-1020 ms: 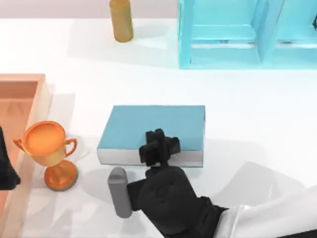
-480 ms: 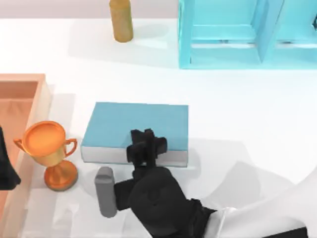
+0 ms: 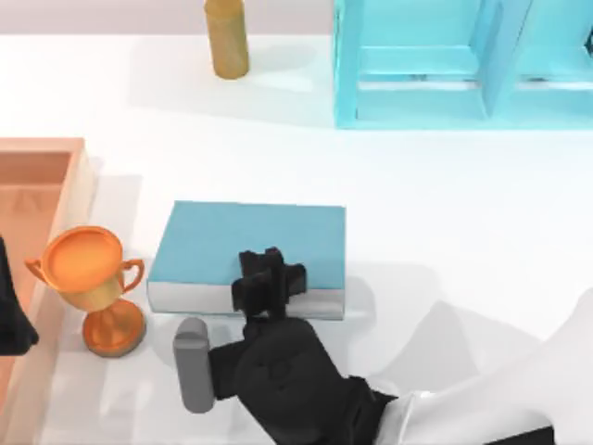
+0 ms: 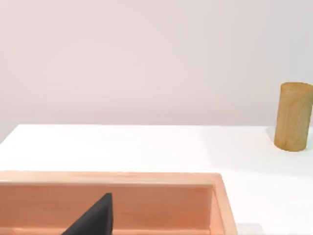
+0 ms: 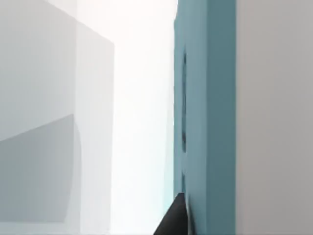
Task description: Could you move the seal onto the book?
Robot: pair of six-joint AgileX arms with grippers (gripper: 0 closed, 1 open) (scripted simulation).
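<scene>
The flat rectangular hardback book with a plain teal-blue cover and white page edges [image 3: 246, 246] is held up off the white table [image 3: 463, 204] by the right gripper, a little left of centre and in the lower half of the top view. Its long white page edge faces the bottom of the frame.

The right arm comes in from the lower right corner. Its black right gripper [image 3: 269, 283] sits over the middle of the book's near edge, covering part of the cover and the page edge. It is clamped on the book. In the right wrist view the teal cover [image 5: 205, 117] is seen very close and edge-on, with a dark tip of the gripper just beside it low in the picture.

The orange two-handled trophy cup [image 3: 88, 278] stands upright just left of the book, apart from it. Next to the cup, a shallow light-wood tray [image 3: 79, 181] runs along the left edge of the frame. The left gripper [image 3: 11, 320] is parked at that edge over the tray, and its state cannot be told.

A tan-yellow upright cylinder [image 3: 227, 37] stands at the upper middle. The light cyan shelf unit [image 3: 347, 65] fills the upper right.
</scene>
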